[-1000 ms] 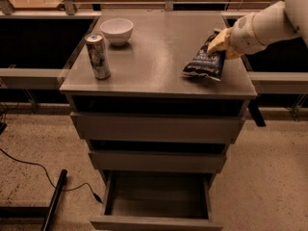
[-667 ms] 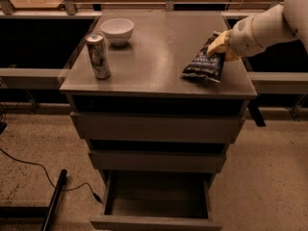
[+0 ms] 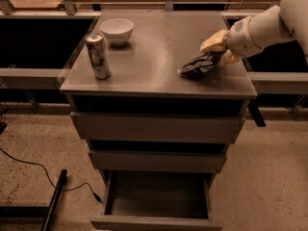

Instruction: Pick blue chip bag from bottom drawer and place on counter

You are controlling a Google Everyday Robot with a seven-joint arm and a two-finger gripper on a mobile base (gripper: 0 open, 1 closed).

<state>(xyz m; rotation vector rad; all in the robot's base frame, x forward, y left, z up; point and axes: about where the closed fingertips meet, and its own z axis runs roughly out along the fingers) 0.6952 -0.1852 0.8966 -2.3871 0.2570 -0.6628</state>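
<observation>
The blue chip bag (image 3: 196, 65) lies on the right side of the counter (image 3: 154, 52), near its front edge. My gripper (image 3: 219, 51) reaches in from the right, and its yellowish fingers (image 3: 213, 42) are opening at the bag's right end, low over the counter top. The bottom drawer (image 3: 159, 198) is pulled open below, and its interior shows nothing inside.
A silver patterned drink can (image 3: 97, 56) stands at the counter's front left. A white bowl (image 3: 116, 31) sits behind it. The two upper drawers (image 3: 156, 128) are closed. A black cable and pole (image 3: 54, 198) lie on the floor at the left.
The bag has tipped lower and now lies flatter on the counter. The gripper has dropped slightly with it and is opening at its end.
</observation>
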